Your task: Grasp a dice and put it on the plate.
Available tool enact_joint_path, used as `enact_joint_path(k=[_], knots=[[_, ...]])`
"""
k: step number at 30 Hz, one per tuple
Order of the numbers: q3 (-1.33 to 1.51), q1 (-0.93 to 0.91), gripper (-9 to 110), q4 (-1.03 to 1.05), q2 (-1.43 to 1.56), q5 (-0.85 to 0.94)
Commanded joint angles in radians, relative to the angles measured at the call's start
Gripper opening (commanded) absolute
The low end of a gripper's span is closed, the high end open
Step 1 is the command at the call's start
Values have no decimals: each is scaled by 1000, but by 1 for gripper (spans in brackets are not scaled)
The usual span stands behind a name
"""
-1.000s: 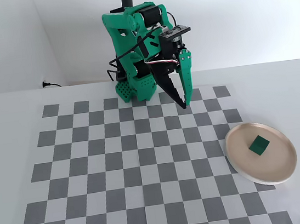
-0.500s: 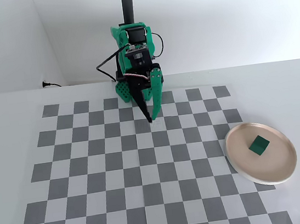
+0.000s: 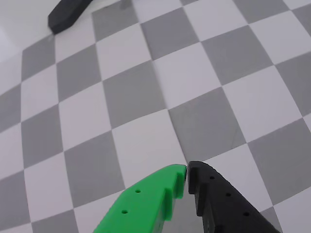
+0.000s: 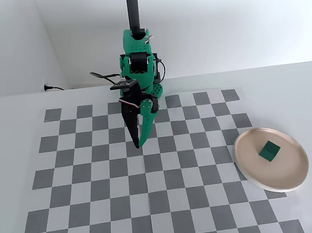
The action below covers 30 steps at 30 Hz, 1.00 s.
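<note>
From my station I count one dice (image 4: 270, 151), one plate (image 4: 249, 172) and one arm (image 4: 138, 67) on the checkerboard mat (image 4: 95, 176). The dice, a plain dark green cube, sits inside the plate near its middle, resting on the beige-pink floor and clear of the cream rim, so I judge the placing done and nothing left to carry. That fits how I see the gripper (image 4: 138, 146): it hangs tip-down over the middle rows of the board, well apart from the plate off to the right of the fixed view, with nothing in it. In the wrist view the green finger and the black one meet at the tips, pressed together over a bare square (image 3: 186, 175), holding nothing. I find no second cube anywhere on the mat.
</note>
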<state>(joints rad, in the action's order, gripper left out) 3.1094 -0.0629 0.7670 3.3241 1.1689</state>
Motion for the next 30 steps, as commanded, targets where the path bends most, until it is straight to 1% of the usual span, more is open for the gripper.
enact_joint_path(k=[1,2,5,8,10,12,13,16,18,19,22,30], knots=[[-15,-9,-4,-35,9,-216],[-15,-8,-4,-29,9,-288],[-15,-17,-4,14,11,-410],[-15,-6,-4,75,11,-568],[-15,-3,-4,66,11,-701],[-15,-35,-4,29,11,-914],[-15,-48,-4,25,11,-994],[-15,-54,-4,81,11,-1115],[-15,-37,-4,163,11,-1146],[-15,-37,-4,170,11,-1155],[-15,-48,-4,161,11,-1172],[-15,-40,-4,166,11,-1147]])
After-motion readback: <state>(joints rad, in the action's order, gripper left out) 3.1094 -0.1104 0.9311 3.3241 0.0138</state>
